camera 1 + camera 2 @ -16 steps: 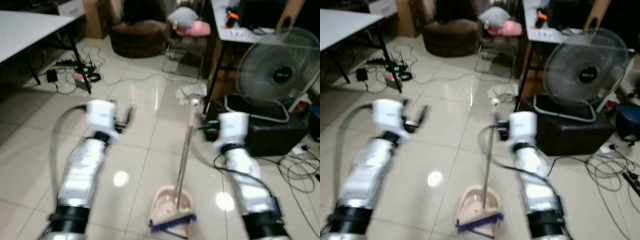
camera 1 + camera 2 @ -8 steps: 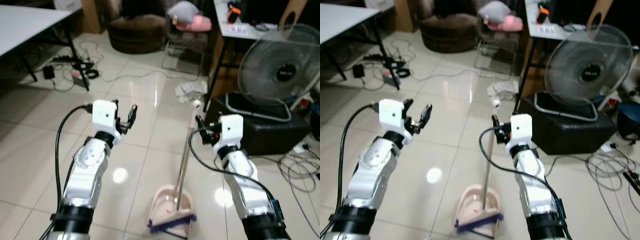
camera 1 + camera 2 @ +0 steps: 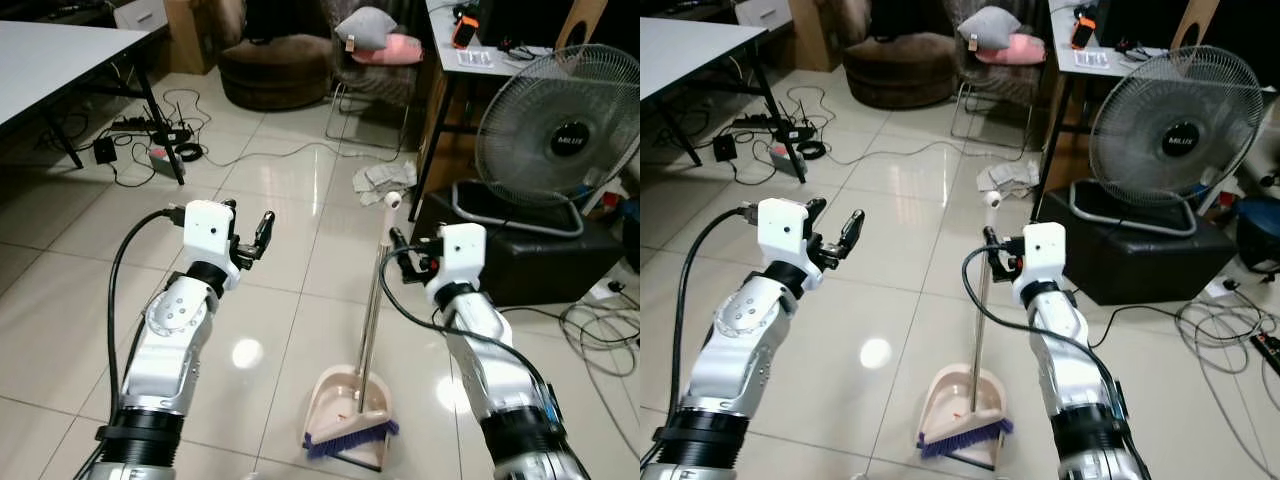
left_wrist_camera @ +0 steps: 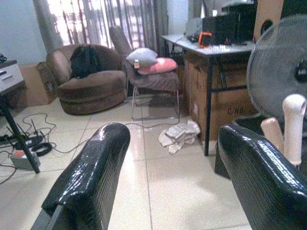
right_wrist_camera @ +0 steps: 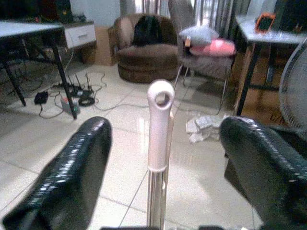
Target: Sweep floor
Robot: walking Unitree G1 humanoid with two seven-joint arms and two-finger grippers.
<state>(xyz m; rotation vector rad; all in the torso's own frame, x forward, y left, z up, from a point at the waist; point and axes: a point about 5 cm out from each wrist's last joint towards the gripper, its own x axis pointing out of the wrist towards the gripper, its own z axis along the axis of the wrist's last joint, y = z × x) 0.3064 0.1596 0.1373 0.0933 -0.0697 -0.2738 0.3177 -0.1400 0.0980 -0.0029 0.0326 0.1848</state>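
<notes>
The broom (image 3: 371, 300) is standing upright in its dustpan (image 3: 348, 415) on the tiled floor (image 3: 290, 330), its handle rising ahead of the spread fingers of the right end effector (image 5: 158, 167), which is not yet pinching it; the left end effector (image 3: 250, 235) is hovering spread and empty, well apart; closing off-centre could be nudging the free-standing handle, likely tipping the broom toward the fan (image 3: 555, 140).
</notes>
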